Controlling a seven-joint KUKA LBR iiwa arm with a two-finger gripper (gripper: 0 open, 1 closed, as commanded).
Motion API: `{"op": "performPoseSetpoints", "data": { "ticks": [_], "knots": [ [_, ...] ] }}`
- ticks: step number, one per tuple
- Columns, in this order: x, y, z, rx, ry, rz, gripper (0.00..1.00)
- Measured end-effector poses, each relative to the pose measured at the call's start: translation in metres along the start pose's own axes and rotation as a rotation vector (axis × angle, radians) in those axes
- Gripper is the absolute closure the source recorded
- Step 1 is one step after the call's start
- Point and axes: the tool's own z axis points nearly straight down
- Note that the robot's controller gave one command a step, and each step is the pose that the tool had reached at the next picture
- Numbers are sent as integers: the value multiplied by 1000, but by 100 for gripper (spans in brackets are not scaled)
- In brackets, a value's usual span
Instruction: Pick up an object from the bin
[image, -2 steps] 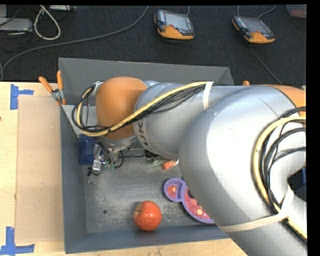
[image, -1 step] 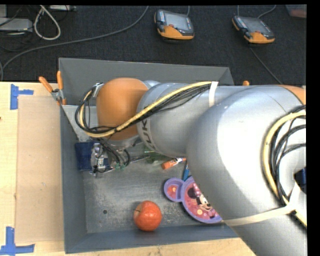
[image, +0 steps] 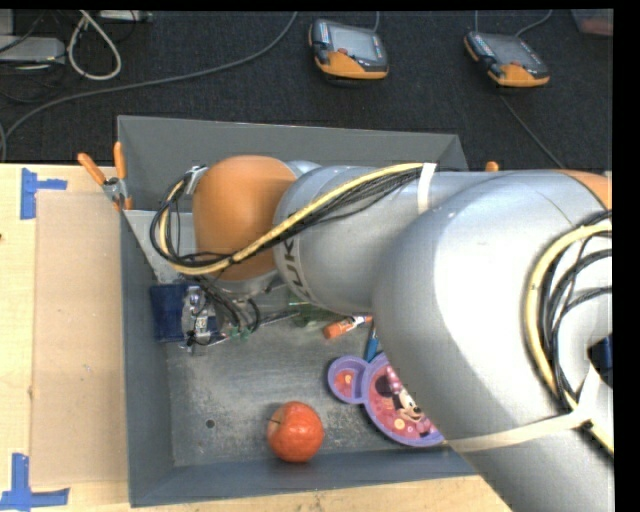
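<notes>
the blue blocky thing (image: 165, 310) sits hard against the bin's (image: 146, 420) left wall, about halfway along it, and that's the piece nearest the action. in this view it's taller than it is wide, so its long axis looks to run along the wall, top to bottom of the picture. which end is which, can't say, and its right edge is tucked behind the tool.

the gripper (image: 203, 322) is just beside it on the right, touching or very nearly, low over the bin floor. so the blue thing lies to the gripper's left, toward the wall, and any close on it would seem to have to come across that short width. wide or narrow? cannot tell, the orange wrist cover (image: 235, 215) and the cables hang right above it. nothing visibly held.

further out, a few small orange and green bits (image: 340, 326) lie near mid-bin under the arm (image: 450, 290). then a purple cartoon-mouse piece (image: 385, 398), half under the arm. well apart near the front wall, a red-orange round fruit (image: 296, 432) sits alone on open floor.
</notes>
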Motion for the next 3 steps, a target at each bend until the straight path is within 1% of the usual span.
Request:
{"op": "performPoseSetpoints", "data": {
  "ticks": [1, 2, 3],
  "knots": [
    [2, 0, -30, 1, 6, 1, 100],
    [2, 0, -56, 1, 5, 2, 100],
    [3, -1, -86, 3, 12, 3, 100]
  ]
}}
